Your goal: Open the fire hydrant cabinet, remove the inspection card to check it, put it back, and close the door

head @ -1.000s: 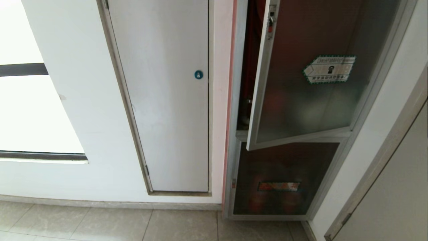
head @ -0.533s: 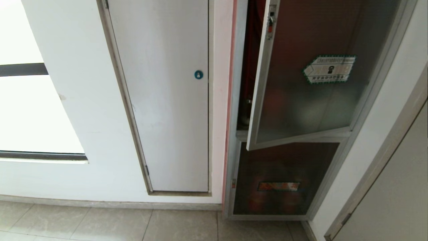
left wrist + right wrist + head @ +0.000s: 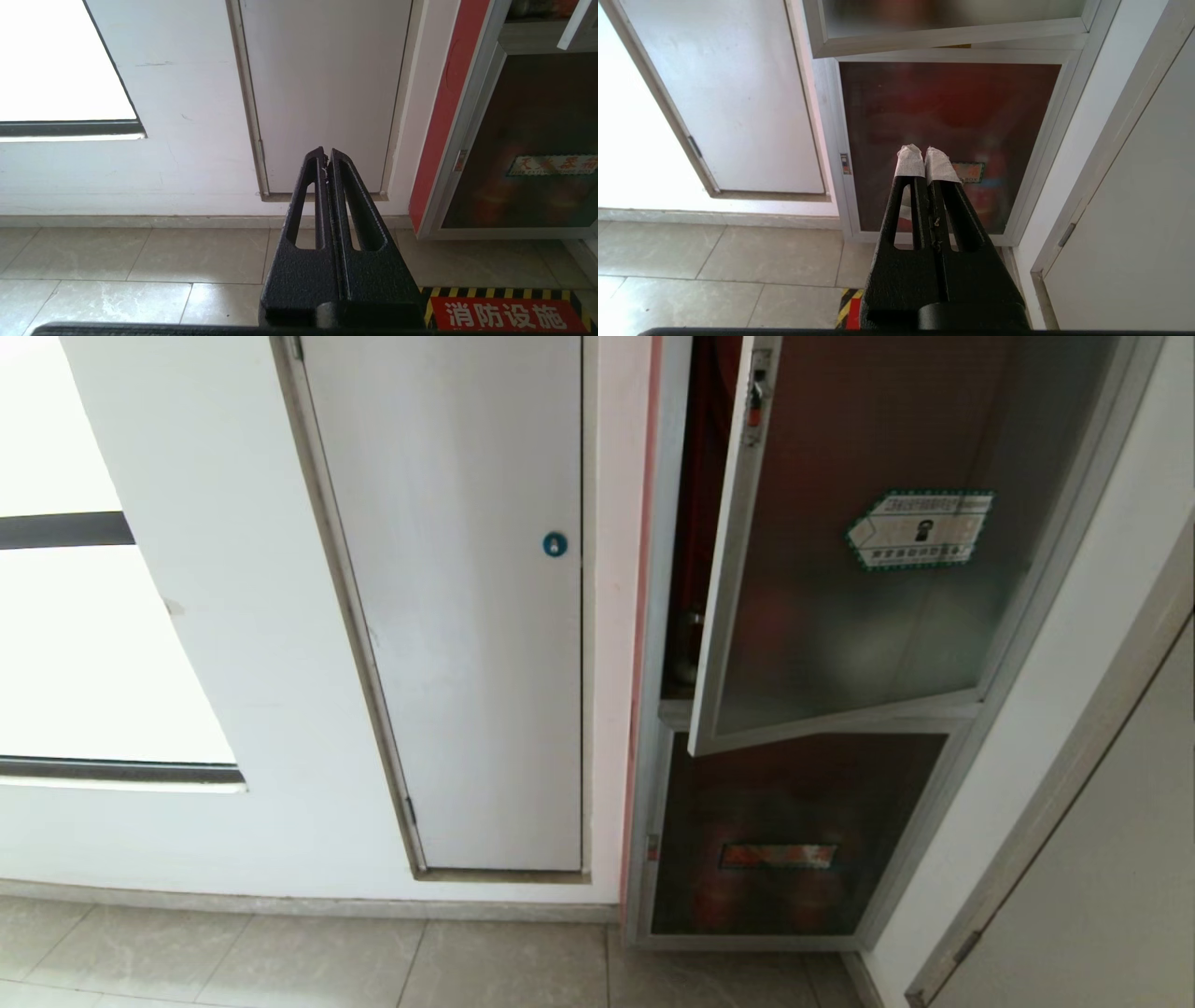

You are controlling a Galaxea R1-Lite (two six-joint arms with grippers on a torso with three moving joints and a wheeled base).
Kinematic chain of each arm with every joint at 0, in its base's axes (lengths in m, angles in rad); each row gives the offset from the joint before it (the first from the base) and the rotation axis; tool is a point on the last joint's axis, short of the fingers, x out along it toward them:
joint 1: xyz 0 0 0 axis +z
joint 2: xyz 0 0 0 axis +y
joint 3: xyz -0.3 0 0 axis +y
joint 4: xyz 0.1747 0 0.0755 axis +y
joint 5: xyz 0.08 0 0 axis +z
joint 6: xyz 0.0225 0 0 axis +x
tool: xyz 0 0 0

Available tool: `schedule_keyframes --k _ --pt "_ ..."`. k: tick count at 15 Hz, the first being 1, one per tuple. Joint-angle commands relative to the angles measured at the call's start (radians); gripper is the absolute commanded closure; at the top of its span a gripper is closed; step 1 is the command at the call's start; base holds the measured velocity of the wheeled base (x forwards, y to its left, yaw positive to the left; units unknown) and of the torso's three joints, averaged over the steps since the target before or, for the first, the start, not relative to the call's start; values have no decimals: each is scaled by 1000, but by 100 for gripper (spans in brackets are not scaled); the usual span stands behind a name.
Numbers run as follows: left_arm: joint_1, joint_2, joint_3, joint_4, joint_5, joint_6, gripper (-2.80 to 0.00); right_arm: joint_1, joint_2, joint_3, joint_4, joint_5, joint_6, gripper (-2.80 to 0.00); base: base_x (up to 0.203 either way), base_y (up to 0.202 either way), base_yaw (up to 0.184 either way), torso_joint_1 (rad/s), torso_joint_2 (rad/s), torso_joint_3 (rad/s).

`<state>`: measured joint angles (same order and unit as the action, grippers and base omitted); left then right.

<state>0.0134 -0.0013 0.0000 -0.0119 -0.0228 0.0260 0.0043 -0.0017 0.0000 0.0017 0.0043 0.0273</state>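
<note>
Standing ajar is the door (image 3: 840, 569); left gripper (image 3: 326, 156) and right gripper (image 3: 923, 154) are observed pressed together, empty.

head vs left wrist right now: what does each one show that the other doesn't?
Head view only: the tall dark glass door in its silver aluminium frame, standing ajar, with its green-bordered white sticker and small red latch; a blue round lock on the plain white door.

Left wrist view only: the black left gripper, fingers shut and empty, low above the floor; a red floor sign with white Chinese characters and yellow-black striped edge.

Both: the plain white door, the lower dark glass panel with its small red label, beige floor tiles.
</note>
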Motion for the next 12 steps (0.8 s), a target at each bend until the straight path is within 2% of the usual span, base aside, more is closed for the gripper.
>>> schedule_keyframes --k 1,4,12 --pt "0 0 6 0 0 0 0 0 0 0 0 0 0 0 0 0 0 0 0 0" --pt "0 1 6 0 0 0 0 0 0 0 0 0 0 0 17 0 0 -1 -1 2" --pt "0 0 6 0 0 2 0 0 0 0 0 0 0 0 190 0 0 5 -1 2"
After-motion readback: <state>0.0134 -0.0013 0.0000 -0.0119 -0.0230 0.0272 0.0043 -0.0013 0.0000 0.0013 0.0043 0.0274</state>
